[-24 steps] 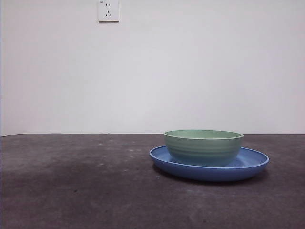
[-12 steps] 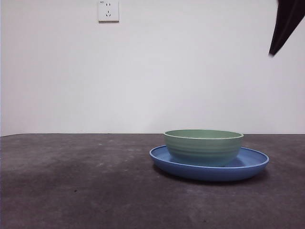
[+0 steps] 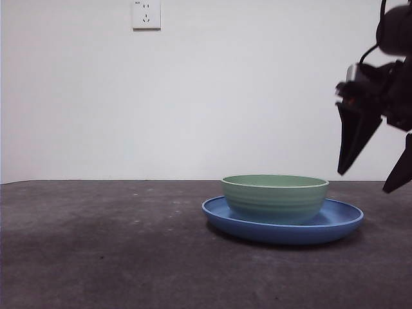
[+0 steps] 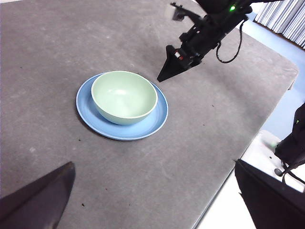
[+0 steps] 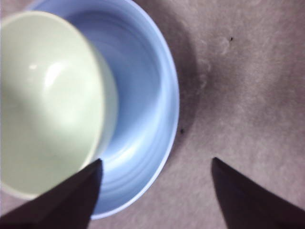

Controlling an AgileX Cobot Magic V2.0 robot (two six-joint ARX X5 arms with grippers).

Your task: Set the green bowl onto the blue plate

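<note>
The green bowl [image 3: 275, 198] sits upright in the blue plate [image 3: 344, 221] on the dark table, right of centre. My right gripper [image 3: 365, 181] is open and empty, hanging just above and to the right of the plate's rim, touching nothing. In the right wrist view the bowl [image 5: 47, 95] and plate [image 5: 143, 95] lie close below the open right gripper [image 5: 156, 161]. My left gripper [image 4: 154, 164] is open and empty, high above the table, looking down on the bowl [image 4: 124, 95], the plate [image 4: 159, 112] and the right gripper [image 4: 167, 74].
A white wall socket [image 3: 146, 14] is on the back wall. The table's edge [image 4: 248, 138] runs well away from the plate's right side.
My right arm has come down from the top right corner to beside the plate's right rim. The bowl and plate have not moved.
</note>
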